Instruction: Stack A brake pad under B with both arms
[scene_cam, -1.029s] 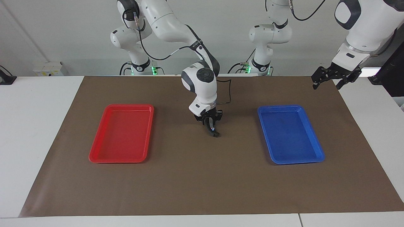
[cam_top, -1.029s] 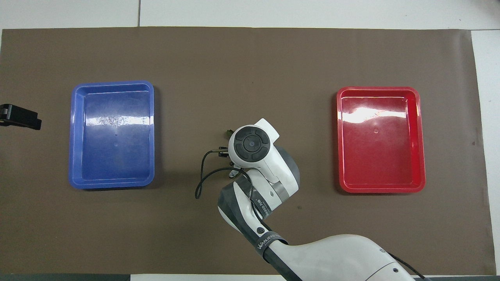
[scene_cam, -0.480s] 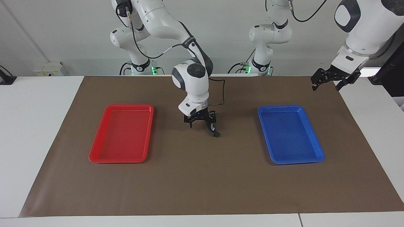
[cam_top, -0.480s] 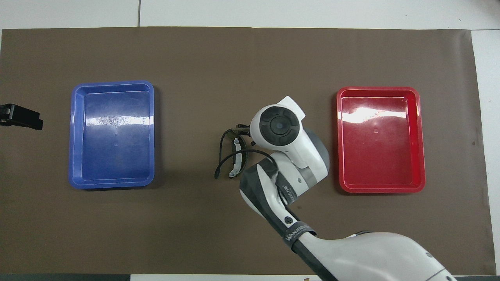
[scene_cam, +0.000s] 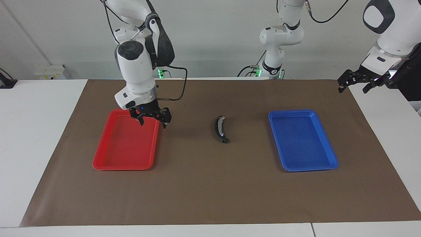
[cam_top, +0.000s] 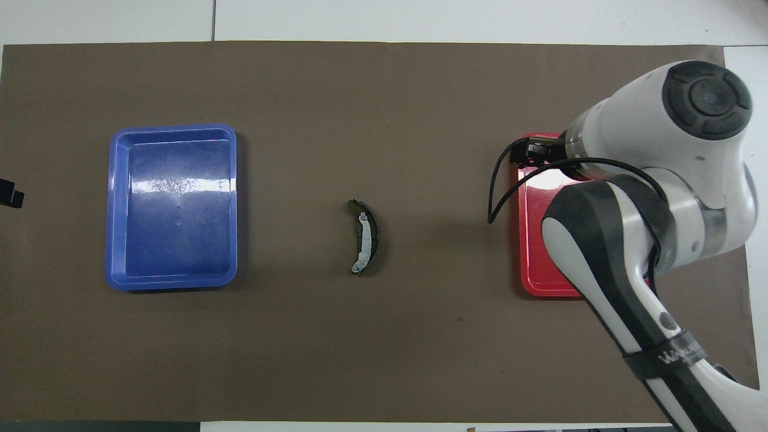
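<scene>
- Red tray (scene_cam: 126, 141), toward the right arm's end of the mat, nothing in it. Right gripper (scene_cam: 152, 119) hangs over the tray's edge nearest the mat's middle; fingers spread, nothing between them.
- B (scene_cam: 219, 129), the curved black shoe with the silvery rim, lies on the brown mat (scene_cam: 210, 194) midway between the trays. Long axis runs toward and away from the robots, the bow of the curve facing the red tray in the overhead view.
- A brake pad: only a small dark tip peeks from under B's end farthest from the robots (cam_top: 353, 206); cannot tell more.
- From B, the right gripper is well apart toward the red tray but nearer than the left. Bare mat between them.
- Blue tray (scene_cam: 302, 140), also holding nothing.
- Left gripper (scene_cam: 360, 80) waits by the middle of the mat's side edge, fingers apart, holding nothing.
</scene>
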`<state>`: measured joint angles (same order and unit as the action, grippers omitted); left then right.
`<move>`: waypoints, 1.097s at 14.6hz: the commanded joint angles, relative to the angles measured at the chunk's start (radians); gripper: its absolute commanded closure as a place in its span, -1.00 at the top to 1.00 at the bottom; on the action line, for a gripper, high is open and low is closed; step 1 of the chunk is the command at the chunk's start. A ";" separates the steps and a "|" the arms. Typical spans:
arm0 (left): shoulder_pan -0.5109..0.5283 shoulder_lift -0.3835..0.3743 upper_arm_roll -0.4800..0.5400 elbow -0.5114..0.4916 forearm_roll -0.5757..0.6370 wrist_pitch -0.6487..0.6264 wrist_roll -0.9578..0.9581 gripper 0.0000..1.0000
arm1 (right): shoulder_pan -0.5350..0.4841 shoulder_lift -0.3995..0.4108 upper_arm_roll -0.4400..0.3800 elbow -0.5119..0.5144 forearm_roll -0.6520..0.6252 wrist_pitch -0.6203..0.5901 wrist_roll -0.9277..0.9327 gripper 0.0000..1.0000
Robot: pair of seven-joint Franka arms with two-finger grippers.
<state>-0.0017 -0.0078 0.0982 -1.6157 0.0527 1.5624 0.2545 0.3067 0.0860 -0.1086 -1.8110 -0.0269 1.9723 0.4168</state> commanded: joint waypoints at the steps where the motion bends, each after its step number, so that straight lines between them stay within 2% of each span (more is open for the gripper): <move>1: -0.004 -0.001 -0.008 -0.003 0.016 -0.010 0.005 0.99 | -0.108 -0.083 0.015 -0.025 -0.014 -0.038 -0.102 1.00; 3: -0.007 -0.001 -0.008 -0.003 0.016 -0.010 0.003 0.99 | -0.188 -0.124 0.018 -0.016 -0.014 -0.093 -0.246 1.00; 5: -0.008 -0.001 -0.008 -0.003 0.016 -0.008 0.003 0.99 | -0.253 -0.144 0.036 0.021 -0.013 -0.183 -0.297 1.00; 7: -0.008 -0.001 -0.008 -0.003 0.016 -0.008 0.003 0.99 | -0.343 -0.140 0.116 0.102 -0.013 -0.286 -0.312 1.00; 8: -0.008 -0.001 -0.008 -0.003 0.016 -0.008 0.003 0.99 | -0.360 -0.118 0.130 0.169 -0.014 -0.349 -0.312 1.00; 9: -0.008 -0.001 -0.008 -0.003 0.016 -0.010 0.002 0.99 | -0.354 -0.080 0.129 0.246 -0.014 -0.413 -0.312 1.00; 10: -0.008 -0.001 -0.008 -0.003 0.016 -0.008 0.002 0.99 | -0.344 -0.069 0.124 0.274 -0.014 -0.444 -0.312 1.00; 16: -0.008 -0.004 -0.008 -0.010 0.016 -0.008 -0.006 0.99 | -0.285 -0.101 0.082 0.229 -0.008 -0.440 -0.297 1.00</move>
<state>-0.0049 -0.0074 0.0904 -1.6175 0.0527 1.5623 0.2544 0.0086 -0.0137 -0.0141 -1.5861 -0.0281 1.5451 0.1137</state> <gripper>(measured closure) 0.009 0.000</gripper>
